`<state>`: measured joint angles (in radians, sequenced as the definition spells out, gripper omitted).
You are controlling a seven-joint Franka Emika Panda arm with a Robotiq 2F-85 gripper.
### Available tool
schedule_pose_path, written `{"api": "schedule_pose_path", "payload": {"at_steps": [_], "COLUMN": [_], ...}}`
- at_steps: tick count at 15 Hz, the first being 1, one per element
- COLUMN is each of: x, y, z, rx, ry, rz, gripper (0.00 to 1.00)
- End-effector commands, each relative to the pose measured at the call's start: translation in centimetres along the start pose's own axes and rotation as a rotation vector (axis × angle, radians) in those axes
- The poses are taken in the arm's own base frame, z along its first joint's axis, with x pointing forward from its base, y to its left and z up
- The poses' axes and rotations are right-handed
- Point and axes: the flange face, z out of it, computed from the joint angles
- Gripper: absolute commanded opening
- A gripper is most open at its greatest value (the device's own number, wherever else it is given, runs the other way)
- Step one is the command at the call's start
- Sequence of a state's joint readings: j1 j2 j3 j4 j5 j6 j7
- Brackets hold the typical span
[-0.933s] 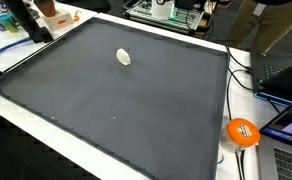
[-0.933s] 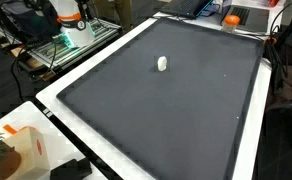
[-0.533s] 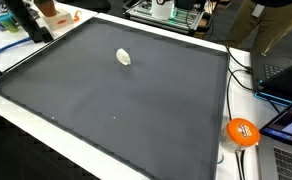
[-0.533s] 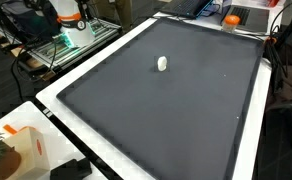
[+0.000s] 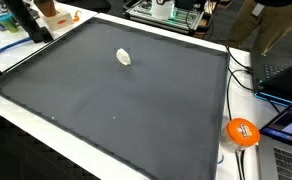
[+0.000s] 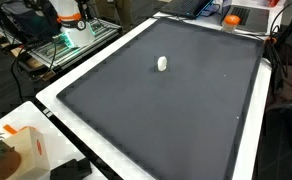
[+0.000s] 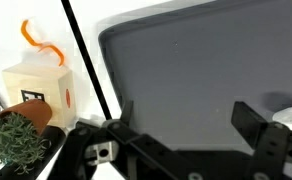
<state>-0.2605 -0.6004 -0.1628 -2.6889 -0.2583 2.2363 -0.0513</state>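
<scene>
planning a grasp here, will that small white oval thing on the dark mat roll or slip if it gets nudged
The white oval object looks rounded, so a nudge would probably roll it. It is small against the dark mat, so likely light. Its surface seems smooth, so the open end effector might squeeze it out unless it closes squarely.

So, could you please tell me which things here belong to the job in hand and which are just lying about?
In hand: open gripper; small white oval object; dark grey mat.
Lying about: round orange object; cream box; orange strip; green plant.
</scene>
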Motion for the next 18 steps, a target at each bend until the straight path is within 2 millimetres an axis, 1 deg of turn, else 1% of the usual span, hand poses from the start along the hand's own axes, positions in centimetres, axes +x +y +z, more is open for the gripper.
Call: {"api": "schedule_pose_path", "payload": {"at_steps": [1,2,3,6,9,12,14,18], "x": [0.0,0.2,0.5,1.8,3.9,7.1,9.3,13.3], "y": [0.0,-0.6,-1.6,-5.6,-9.5,-12.7,-14.1,-16.5], "z": [-0.1,-0.1,-0.5,-1.6,-2.6,-2.9,-2.7,-0.8], "rx": [0.0,0.023,0.037,0.107,0.114,0.106,0.09,0.094], "ry": [-0.001,-0.01,-0.012,0.006,-0.022,-0.088,-0.126,-0.206], "rz": [0.0,0.01,0.016,-0.021,-0.058,-0.102,-0.109,-0.115], "gripper": [1.0,1.0,1.0,1.0,1.0,1.0,1.0,1.0]}}
